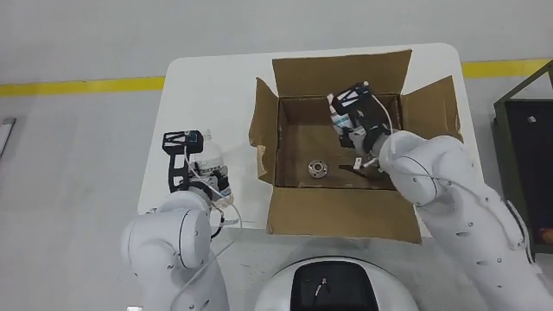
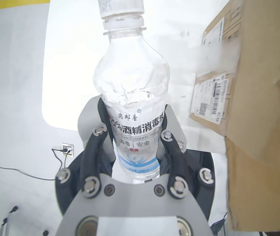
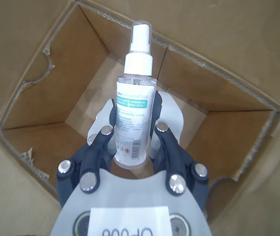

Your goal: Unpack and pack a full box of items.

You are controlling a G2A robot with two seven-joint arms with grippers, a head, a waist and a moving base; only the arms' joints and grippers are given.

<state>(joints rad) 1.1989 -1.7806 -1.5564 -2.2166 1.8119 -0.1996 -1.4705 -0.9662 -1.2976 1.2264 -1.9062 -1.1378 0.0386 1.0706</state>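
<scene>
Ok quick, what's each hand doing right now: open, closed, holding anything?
Left hand: closed on the clear bottle, outside the cardboard box.
Right hand: closed on the spray bottle, inside the cardboard box.

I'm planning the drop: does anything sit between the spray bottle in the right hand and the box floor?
Nothing visible does. The spray bottle in the right hand points at bare floor inside the box; a small round item lies off to one side.
</scene>
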